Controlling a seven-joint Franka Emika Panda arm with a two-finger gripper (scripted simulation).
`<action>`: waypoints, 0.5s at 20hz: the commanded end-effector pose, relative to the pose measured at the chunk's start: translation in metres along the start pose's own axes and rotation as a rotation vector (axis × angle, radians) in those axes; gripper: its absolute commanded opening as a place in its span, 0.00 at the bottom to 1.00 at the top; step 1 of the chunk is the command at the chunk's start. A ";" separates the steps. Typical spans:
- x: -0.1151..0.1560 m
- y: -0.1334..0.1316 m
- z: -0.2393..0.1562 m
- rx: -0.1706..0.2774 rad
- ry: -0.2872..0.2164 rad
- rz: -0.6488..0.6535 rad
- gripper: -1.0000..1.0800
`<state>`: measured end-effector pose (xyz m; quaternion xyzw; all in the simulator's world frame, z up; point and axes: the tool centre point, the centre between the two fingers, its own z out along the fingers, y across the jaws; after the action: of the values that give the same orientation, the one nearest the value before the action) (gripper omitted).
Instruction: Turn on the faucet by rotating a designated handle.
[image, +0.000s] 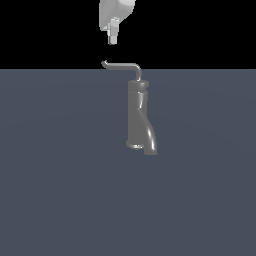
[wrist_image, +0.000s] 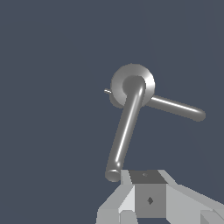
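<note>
exterior view: the faucet stands upright on a flat slate-grey surface, about centre of frame, a grey metallic cylinder with a thick spout curving down and out near its base toward the exterior view's right. from the top of the body a thin rod rises, bends and runs level toward the exterior view's left; this is the handle, ending in a small hooked tip. the gripper hangs from the top edge of the frame, white and light grey, directly above the hooked tip and clear of it, with a visible gap between. fingers seen nearly edge-on here, so how far they are parted cannot be told from this view; nothing is held. wrist view: looking straight down on the faucet, its round top appearing as a disc. two rods leave that disc, one long and bright, reaching toward the gripper, the other shorter and angled off to the side. the gripper body fills the lower edge, pale blocks with a darker square face; fingertips are not separable here, opening cannot be told. the long rod's end lies just beside the gripper housing, nothing grasped.
</note>
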<state>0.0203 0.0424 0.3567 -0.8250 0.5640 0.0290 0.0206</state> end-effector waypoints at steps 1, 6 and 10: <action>0.002 -0.013 0.012 0.000 0.012 0.064 0.00; 0.004 -0.034 0.031 0.002 0.037 0.167 0.00; 0.005 -0.046 0.043 0.005 0.053 0.226 0.00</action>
<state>0.0592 0.0554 0.3173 -0.7641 0.6449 0.0112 0.0056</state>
